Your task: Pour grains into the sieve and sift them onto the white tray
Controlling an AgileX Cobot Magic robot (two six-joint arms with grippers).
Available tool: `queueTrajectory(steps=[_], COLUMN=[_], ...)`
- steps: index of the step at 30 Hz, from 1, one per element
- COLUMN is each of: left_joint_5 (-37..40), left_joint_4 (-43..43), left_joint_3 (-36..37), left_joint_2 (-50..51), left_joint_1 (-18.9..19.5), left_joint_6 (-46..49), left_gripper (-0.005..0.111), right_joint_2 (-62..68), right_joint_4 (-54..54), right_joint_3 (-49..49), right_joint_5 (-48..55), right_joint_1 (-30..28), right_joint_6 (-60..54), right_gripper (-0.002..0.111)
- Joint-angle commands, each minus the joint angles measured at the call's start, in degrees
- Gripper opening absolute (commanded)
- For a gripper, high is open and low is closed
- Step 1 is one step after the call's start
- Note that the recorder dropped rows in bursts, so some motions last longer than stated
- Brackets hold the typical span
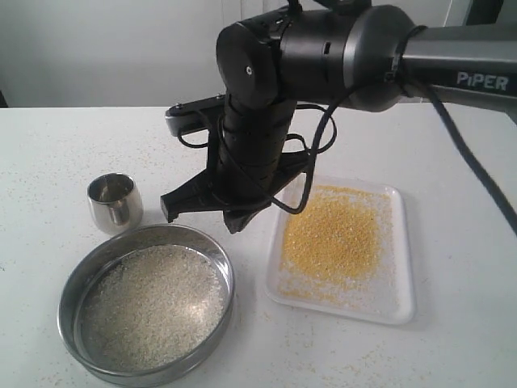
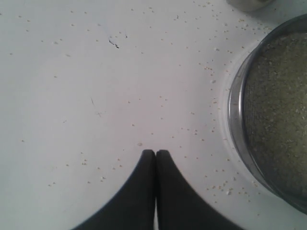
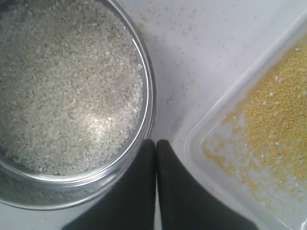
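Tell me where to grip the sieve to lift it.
Pinch the sieve by its upright steel rim from above, one finger inside, one outside, on the side facing the white tray. It is too wide to span, and whitish grains cover the mesh.

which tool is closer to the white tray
Right. The right tool sits shut over the gap between the sieve and the white tray; the left tool is over the table beside the sieve, no tray in its view.
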Motion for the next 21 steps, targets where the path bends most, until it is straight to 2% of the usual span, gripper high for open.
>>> queueTrajectory(steps=[1,21], left_joint_5=[0.63,0.63], left_joint_4=[-0.46,-0.46], left_joint_3=[0.3,0.3], left_joint_2=[-0.37,-0.37], left_joint_1=[0.09,0.09], left_joint_6=[-0.29,-0.29], left_gripper=[0.0,0.0], right_joint_2=[-3.13,-16.76], right_joint_4=[-0.19,1.29], right_joint_3=[2.44,16.55], right_joint_5=[0.63,-2.71], right_joint_1=[-2.49,-17.05], right_joint_6=[0.47,-0.77], right_gripper=[0.0,0.0])
